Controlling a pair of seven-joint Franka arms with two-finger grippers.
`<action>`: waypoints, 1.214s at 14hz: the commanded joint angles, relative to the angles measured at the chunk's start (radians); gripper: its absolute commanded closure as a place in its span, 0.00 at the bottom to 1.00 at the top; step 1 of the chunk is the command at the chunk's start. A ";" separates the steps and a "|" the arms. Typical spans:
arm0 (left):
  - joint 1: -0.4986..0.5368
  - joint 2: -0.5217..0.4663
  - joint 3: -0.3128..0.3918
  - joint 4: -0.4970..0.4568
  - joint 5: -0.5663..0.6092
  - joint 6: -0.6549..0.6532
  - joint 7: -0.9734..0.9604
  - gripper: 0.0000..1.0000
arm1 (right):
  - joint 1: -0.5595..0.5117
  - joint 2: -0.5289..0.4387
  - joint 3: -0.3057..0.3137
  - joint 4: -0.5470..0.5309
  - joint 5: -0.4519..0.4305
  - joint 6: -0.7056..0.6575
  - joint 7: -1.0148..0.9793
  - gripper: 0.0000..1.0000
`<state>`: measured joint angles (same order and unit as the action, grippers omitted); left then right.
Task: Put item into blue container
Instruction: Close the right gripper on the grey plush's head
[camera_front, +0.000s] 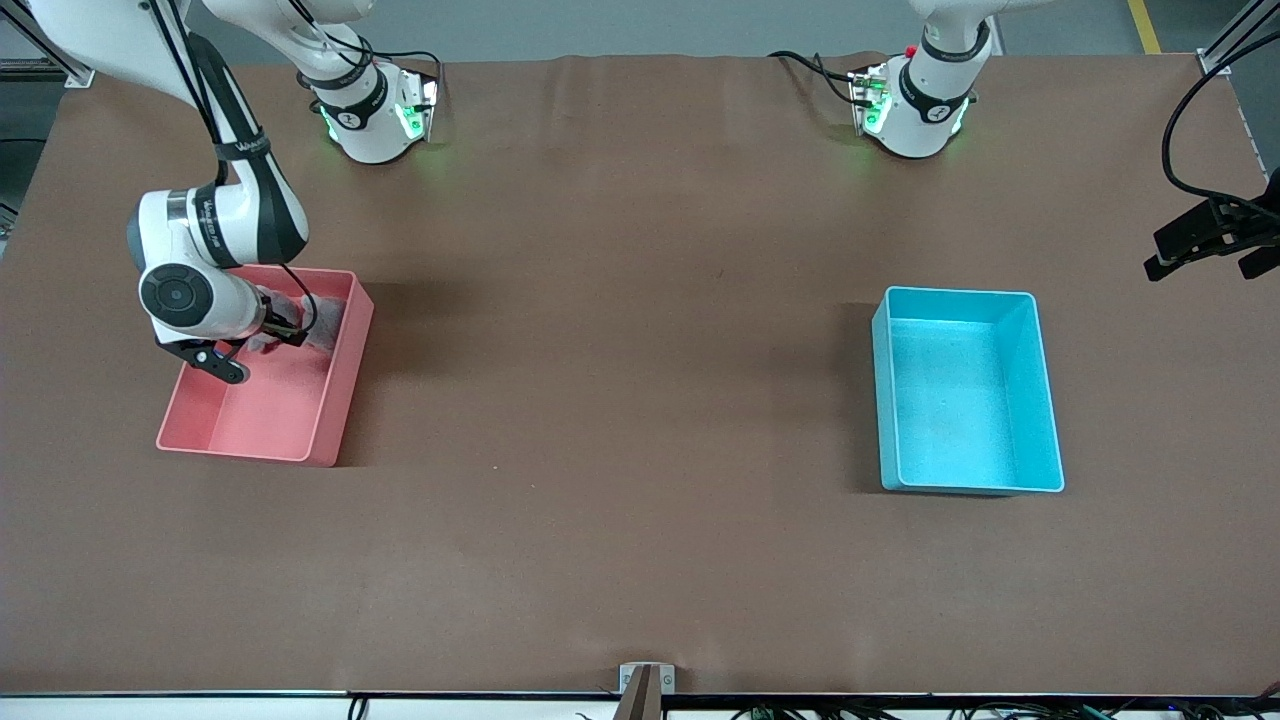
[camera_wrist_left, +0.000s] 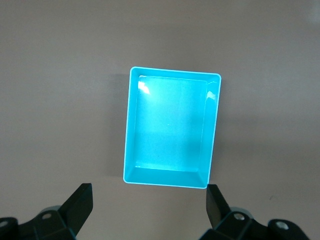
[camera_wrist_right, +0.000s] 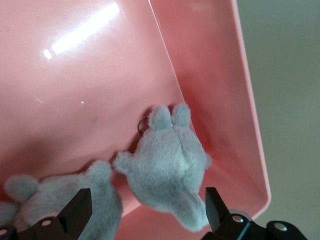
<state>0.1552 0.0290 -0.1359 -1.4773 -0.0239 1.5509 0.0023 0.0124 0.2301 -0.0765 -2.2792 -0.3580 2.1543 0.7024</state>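
On the brown-covered bench (camera_front: 620, 420) the light blue rectangular plastic container with straight walls and rounded corners (camera_front: 1045, 400) sits toward the left arm's end, and both the front view and the left wrist view (camera_wrist_left: 131, 125) show nothing inside it. About level with it, toward the right arm's end and well apart from it, sits a pink rectangular plastic bin of like size (camera_front: 335, 400). The step in hand looks like the pick: the right pincer (camera_wrist_right: 145, 212) is lowered into the pink bin, its two fingers spread apart and closed on nothing, straddling a small grey plush toy animal with two little ears and a metal ring at its head (camera_wrist_right: 167, 167), which lies on the bin floor against the wall. A second grey plush shape (camera_wrist_right: 65, 200) lies just beside it; whether it is a separate toy or part of the same one I cannot tell. The next move, as I judge it, calls for settling the fingers lower around the plush body, closing on it alone, then lifting clear of the pink wall and carrying it the length of the bench to the blue container. The left pincer (camera_wrist_left: 150, 207) waits high over the bench beside the blue container, fingers spread and holding nothing. Count: two bins, one blue and one pink; two arms; one grey plush for certain, perhaps two.
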 joint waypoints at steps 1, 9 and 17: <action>0.003 0.002 -0.001 0.009 -0.013 0.005 -0.008 0.00 | -0.023 0.021 0.006 -0.006 -0.032 0.032 0.025 0.00; 0.004 0.000 -0.001 0.009 -0.013 0.005 -0.008 0.00 | -0.025 0.069 0.004 -0.006 -0.030 0.021 0.026 0.00; 0.004 0.000 0.001 0.009 -0.013 0.005 -0.008 0.00 | -0.040 0.100 0.004 -0.003 -0.032 0.013 0.025 0.00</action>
<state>0.1559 0.0290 -0.1358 -1.4771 -0.0239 1.5509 0.0022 -0.0151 0.3260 -0.0804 -2.2799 -0.3587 2.1681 0.7029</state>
